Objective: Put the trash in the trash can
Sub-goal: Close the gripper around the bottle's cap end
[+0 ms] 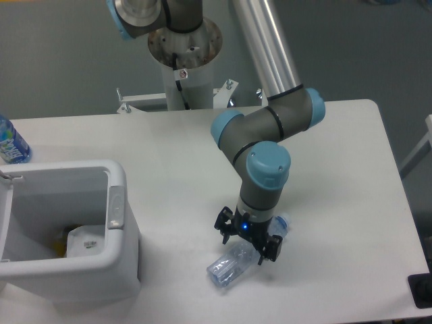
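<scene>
The end effector point(246, 242) is low over the front middle of the white desk point(337, 155), pointing down, its two dark fingers point(222, 223) spread on either side of the clear plastic bottle point(233, 265). The bottle lies on its side on the desk, running diagonally: its base end points toward the front left and shows clear of the end effector, while its pale blue cap point(283, 225) pokes out behind the end effector to the right. The middle of the bottle is hidden under the end effector's body, where a small blue light glows. The jaws straddle the bottle with one finger at the far left side and the other at the near right side; they look wide, and whether the pads touch the plastic cannot be told from this view.

The trash can point(101, 270) stands at the front left of the desk, well apart from the bottle, its open top facing up and the grey oblong button point(115, 208) on its right rim. Inside it, at the bottom, lies the small white wrinkly packet point(86, 241).

At the far left edge of the desk a bottle with a bright blue label point(11, 144) shows only in part.
</scene>
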